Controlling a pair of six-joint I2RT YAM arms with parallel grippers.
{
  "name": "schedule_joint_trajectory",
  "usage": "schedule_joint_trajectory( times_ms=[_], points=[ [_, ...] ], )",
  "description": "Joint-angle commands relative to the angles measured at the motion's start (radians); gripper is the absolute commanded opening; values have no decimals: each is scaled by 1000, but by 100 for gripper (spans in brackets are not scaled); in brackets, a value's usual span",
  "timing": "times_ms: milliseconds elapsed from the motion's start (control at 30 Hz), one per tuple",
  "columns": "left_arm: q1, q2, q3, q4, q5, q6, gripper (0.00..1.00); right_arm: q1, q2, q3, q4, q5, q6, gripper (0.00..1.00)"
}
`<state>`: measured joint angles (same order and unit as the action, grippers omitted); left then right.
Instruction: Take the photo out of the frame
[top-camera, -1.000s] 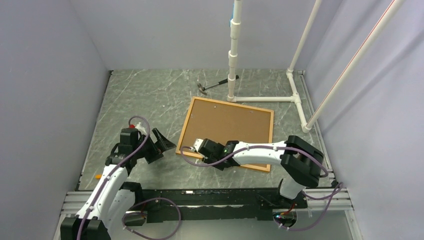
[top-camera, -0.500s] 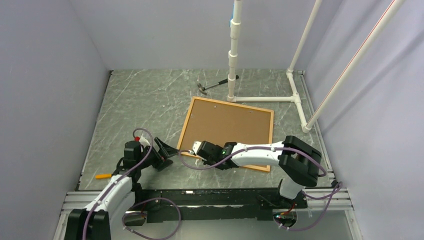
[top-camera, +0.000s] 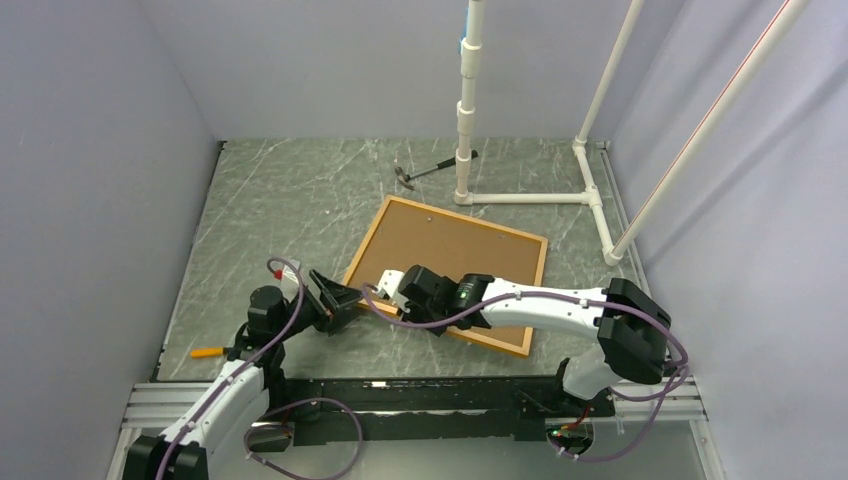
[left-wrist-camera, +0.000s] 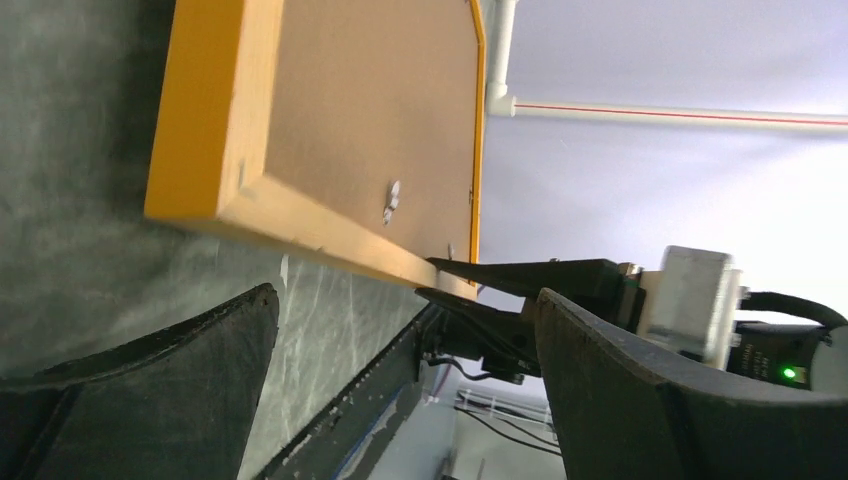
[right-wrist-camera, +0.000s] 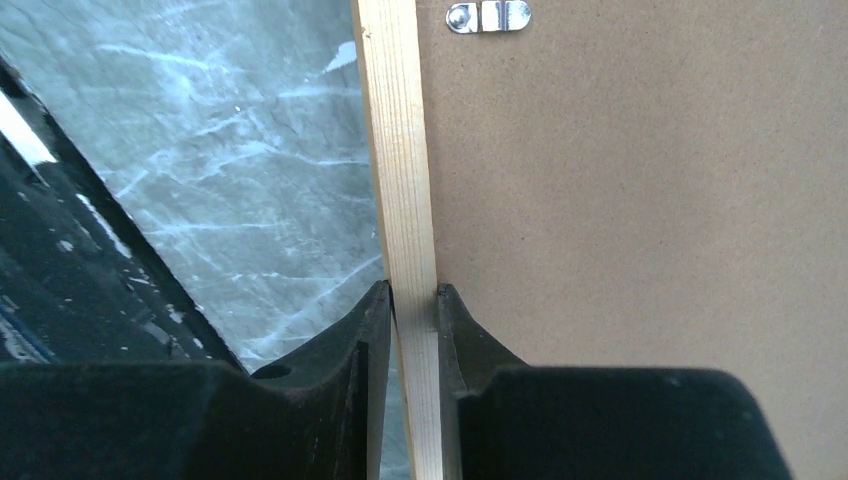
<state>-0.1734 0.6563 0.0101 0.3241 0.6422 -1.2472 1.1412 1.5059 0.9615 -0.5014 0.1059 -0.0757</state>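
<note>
1. Frame lies back-up, centre of the top view. The photo sits in it, showing only its brown board (print side hidden).
2. Right gripper is pinched onto the frame's lower-left rail. Grip the wood only, not the board.
3. Left gripper is spread wide and empty, just beside that corner.
4. Swing the clip clear before prying, or the board will likely bind.
5. Then the left lifts the board edge while the right pins the rail.
</note>
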Motion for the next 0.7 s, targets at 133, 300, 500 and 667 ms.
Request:
schedule_joint_trajectory(
  times_ms=[133,300,500,667],
  points=[
    [-86,-104,40,-287,-119,-152,100,-20,-72,69,8,-72,42,0],
    [-94,-79,5,-136,-140,-219,99,-19,-97,74,28,-146,39,0],
    [-97,81,52,-19,-101,-198,91,-20,-101,86,47,-188,50,0],
    [-100,43,76,-89,-160,-196,65,-18,-93,105,41,-187,62,0]
  ],
)
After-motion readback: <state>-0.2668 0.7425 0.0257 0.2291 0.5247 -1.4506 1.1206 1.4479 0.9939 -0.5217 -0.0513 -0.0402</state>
